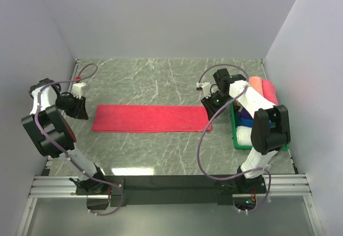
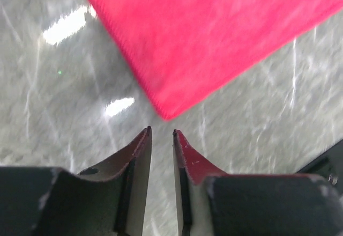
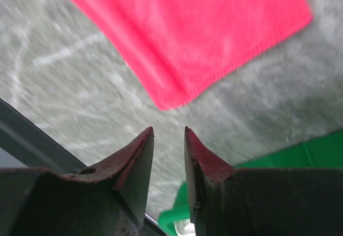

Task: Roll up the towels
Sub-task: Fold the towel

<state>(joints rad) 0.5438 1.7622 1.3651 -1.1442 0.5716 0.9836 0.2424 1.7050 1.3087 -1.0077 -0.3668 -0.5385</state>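
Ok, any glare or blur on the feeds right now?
Top external: sharp, one glare patch on the table toward its near edge. Left wrist: red towel softly blurred, two glare spots left of it. Right wrist: towel and table smeared, likely motion blur.

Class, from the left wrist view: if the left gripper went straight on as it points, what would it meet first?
Probably the near corner of the red towel, dead ahead of the left gripper; depth is unclear, so the table might come first.
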